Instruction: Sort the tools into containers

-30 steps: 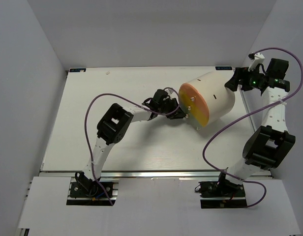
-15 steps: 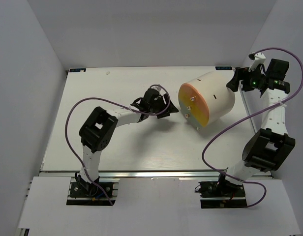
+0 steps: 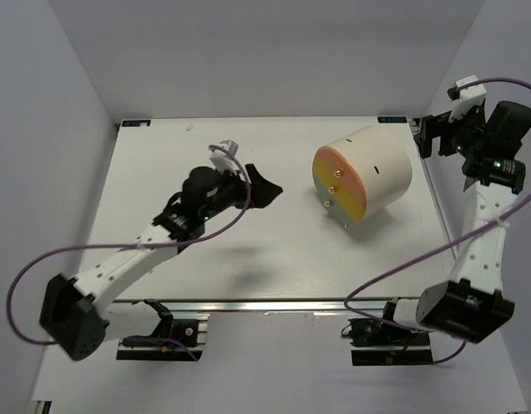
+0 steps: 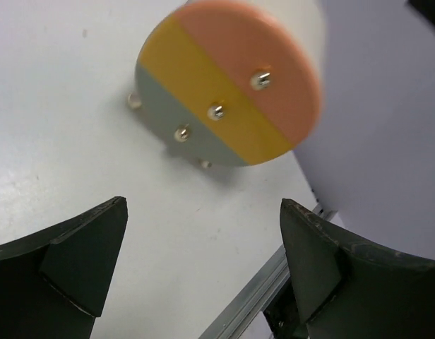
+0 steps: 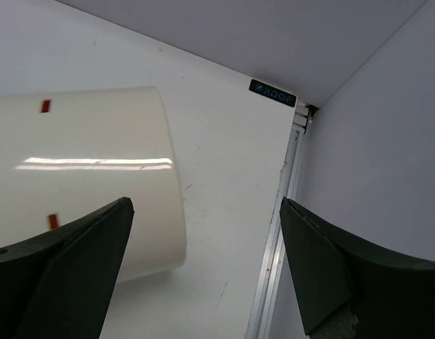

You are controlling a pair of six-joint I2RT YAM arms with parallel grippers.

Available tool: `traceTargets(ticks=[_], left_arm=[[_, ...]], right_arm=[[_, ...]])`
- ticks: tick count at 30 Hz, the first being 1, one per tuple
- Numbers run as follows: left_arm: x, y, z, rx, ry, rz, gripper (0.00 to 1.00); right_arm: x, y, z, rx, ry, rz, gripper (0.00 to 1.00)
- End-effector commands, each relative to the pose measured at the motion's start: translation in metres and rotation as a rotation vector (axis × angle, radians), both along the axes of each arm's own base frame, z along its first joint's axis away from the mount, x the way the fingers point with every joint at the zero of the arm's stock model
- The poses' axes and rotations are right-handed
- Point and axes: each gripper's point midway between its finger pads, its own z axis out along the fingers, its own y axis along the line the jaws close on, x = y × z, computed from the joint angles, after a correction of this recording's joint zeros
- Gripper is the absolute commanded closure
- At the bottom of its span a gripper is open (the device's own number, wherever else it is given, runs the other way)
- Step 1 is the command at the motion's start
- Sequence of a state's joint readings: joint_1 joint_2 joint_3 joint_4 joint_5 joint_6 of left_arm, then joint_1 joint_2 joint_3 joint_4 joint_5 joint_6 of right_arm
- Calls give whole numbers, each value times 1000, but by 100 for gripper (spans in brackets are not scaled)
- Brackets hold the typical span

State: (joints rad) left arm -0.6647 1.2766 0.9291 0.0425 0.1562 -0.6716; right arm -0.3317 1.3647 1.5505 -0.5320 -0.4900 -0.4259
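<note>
Plainly, with both jaws wide and empty, the left jaws off to the left of the cream drum (image 3: 369,168), which lies on its side at the far right of the bench (image 3: 274,259), and the right jaws near its back end, the drum's small feet keep it from rolling.

drum shell (image 5: 83,176) is looking like glossy smooth plastic, face (image 4: 231,85) reading matt; knobs (image 4: 216,110) glinting like metal; tabletop (image 3: 274,259) showing matt white; left pincer fingers (image 4: 69,261) looking matt black plastic.
</note>
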Motion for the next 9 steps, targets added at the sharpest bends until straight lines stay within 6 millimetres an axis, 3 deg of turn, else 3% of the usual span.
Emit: traceTargets(ticks=[1,3,4,7,9], left_arm=[[-21,30,35,6,-146,24,2],[-32,41,34,1,-152,37,2],[-40,50,42,-12,-166,54,2],[-51,63,44,-32,-173,80,2],[-54,68,42,-32,-168,90,2]], right_arm=[[-35,21,40,-38,-145,54,11],[-58,35,44,0,-153,75,11],[-69,47,33,44,-80,111,11],[-86,56,15,95,58,121,11],[-91,55,9,89,58,100,11]])
